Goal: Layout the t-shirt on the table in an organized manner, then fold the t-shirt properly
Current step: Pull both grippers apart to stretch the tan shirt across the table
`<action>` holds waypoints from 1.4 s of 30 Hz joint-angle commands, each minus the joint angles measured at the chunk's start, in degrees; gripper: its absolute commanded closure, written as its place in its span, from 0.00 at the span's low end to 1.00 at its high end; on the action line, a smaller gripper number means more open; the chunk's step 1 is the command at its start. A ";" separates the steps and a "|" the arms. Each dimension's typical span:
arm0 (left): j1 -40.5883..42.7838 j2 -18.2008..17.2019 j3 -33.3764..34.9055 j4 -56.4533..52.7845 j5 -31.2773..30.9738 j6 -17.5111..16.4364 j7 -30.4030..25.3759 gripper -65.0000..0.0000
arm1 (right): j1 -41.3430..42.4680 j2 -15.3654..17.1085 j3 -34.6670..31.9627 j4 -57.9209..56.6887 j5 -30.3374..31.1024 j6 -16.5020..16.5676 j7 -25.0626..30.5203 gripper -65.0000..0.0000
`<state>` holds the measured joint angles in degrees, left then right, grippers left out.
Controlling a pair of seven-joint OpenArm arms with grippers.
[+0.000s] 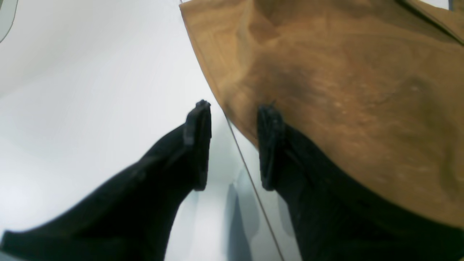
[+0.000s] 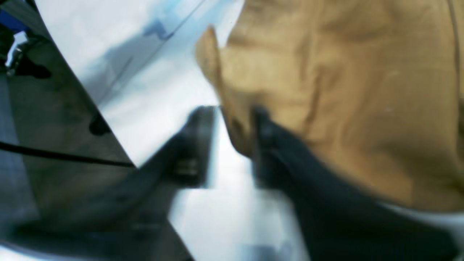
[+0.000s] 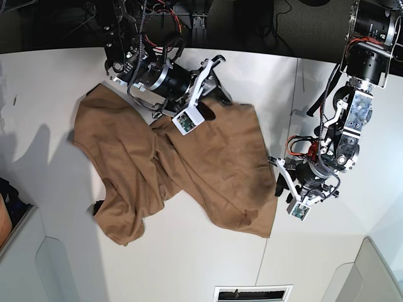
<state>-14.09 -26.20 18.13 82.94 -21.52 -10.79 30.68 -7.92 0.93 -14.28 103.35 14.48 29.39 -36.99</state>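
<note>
Across the white desk [image 3: 327, 75] the t-shirt [image 3: 189, 170] is seen spread but rumpled, one part doubled over near the middle; layout is judged unfinished, folding not begun. Left gripper [image 1: 233, 145] is set at the shirt's side edge, fingers apart, nothing held. Right gripper [image 2: 232, 145] is blurred at the far hem, fingers parted, grip unclear. Bare desk is left all round.

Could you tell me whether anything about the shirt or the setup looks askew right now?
Yes: the t-shirt lies crumpled and skewed on the table, not spread flat. A diagonal ridge of bunched cloth crosses its middle, and the near left part is folded over itself. Nothing looks torn or spilled.
</note>
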 commanded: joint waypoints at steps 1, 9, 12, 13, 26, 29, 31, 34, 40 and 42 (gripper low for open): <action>-1.27 -0.66 -0.39 1.11 -0.13 0.04 -1.03 0.67 | 1.01 -0.24 0.22 1.14 -0.22 0.39 2.75 0.39; 1.18 -0.48 -0.37 1.22 -7.15 -5.55 0.20 0.67 | 6.05 -0.31 10.16 1.11 -5.79 -6.10 4.81 0.35; 3.93 0.28 -0.37 2.73 -9.38 -5.53 0.24 0.67 | 6.47 -0.28 15.34 0.94 -6.62 -7.61 3.91 0.35; 4.90 0.81 -0.37 3.52 -9.33 -5.53 0.24 0.67 | 6.45 -0.28 16.65 0.46 -6.36 -7.58 3.56 0.35; 14.08 6.99 -0.37 4.72 -1.95 -7.87 0.02 0.67 | 6.51 0.57 17.70 -10.43 -11.87 -11.08 6.60 0.51; 16.02 5.35 -0.37 4.68 -1.29 -7.87 -0.02 0.67 | 6.51 2.93 17.70 -10.43 -13.90 -15.23 8.96 0.52; 17.46 3.82 -0.37 4.68 -1.31 -7.87 -0.50 0.67 | 6.64 4.87 17.70 -10.43 -14.75 -17.75 9.16 0.52; 19.45 1.01 -0.37 4.68 -1.31 -7.87 -1.88 0.67 | 6.62 7.74 17.70 -10.47 -16.48 -20.41 9.16 0.52; 19.58 -3.43 -0.66 4.68 -1.29 -7.85 -2.40 0.67 | 7.34 12.52 19.02 -10.69 -18.80 -27.45 9.57 0.52; 18.78 -4.48 -0.98 4.68 -1.18 -7.89 -2.38 0.67 | 8.87 13.14 20.92 -10.67 -19.47 -29.94 9.53 0.52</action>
<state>4.84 -29.63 17.58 87.74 -24.43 -19.92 25.32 -0.43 13.23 6.02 91.79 -4.16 0.32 -28.97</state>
